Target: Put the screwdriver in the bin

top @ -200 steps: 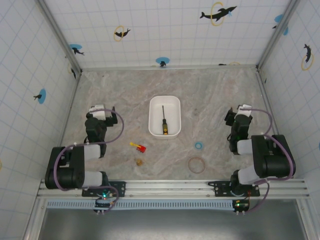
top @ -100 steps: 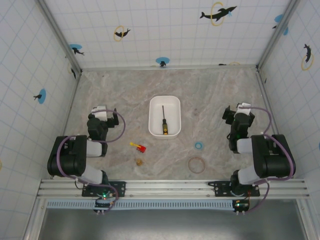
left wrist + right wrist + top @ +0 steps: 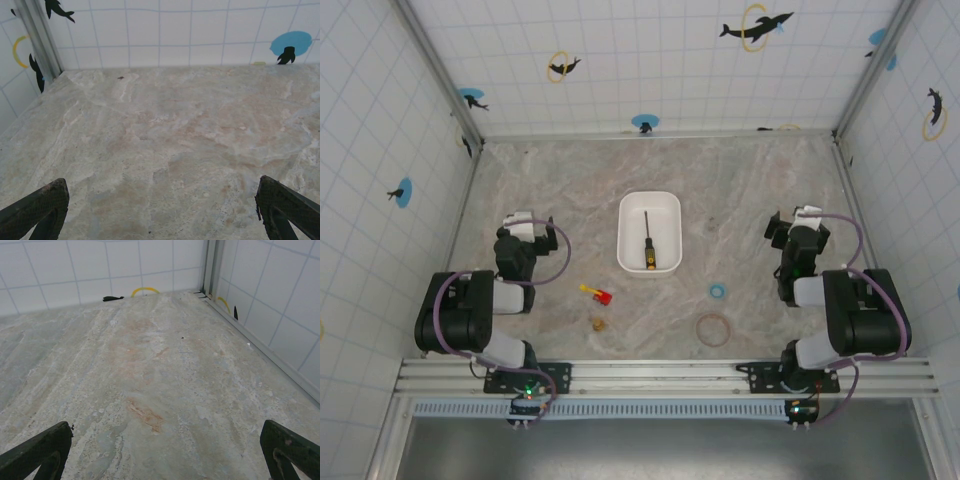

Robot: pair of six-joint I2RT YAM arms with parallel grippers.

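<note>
Claw first: my left gripper (image 3: 528,228) sits at 9 o'clock from the bin (image 3: 649,194), well apart from it, jaws spread wide and holding nothing. From the left wrist camera, its two dark fingers (image 3: 42,205) frame bare marbled table (image 3: 165,125), with the tiled wall at 12 o'clock.

At 7 o'clock from the bin lies a small red-and-yellow toy piece (image 3: 597,292). Near it, at its 6 o'clock, is a tiny tan object (image 3: 599,323) too small for me to identify.

The white bin stands at the middle of the table, its long sides running 12 to 6. The screwdriver (image 3: 647,243) lies flat inside it, dark shaft pointing to 12 o'clock, yellow-and-black handle at the 6 o'clock end near the bin's wall.

At 4 o'clock from the bin lies a small blue ring (image 3: 718,291); a larger brownish ring (image 3: 713,328) lies near that, at its 6 o'clock.

At 3 o'clock from the bin, well apart, is my right gripper (image 3: 790,232), likewise wide open and empty. Its wrist camera shows both fingers (image 3: 40,450) apart over bare table, the corner of the tiled walls at 1 o'clock.
</note>
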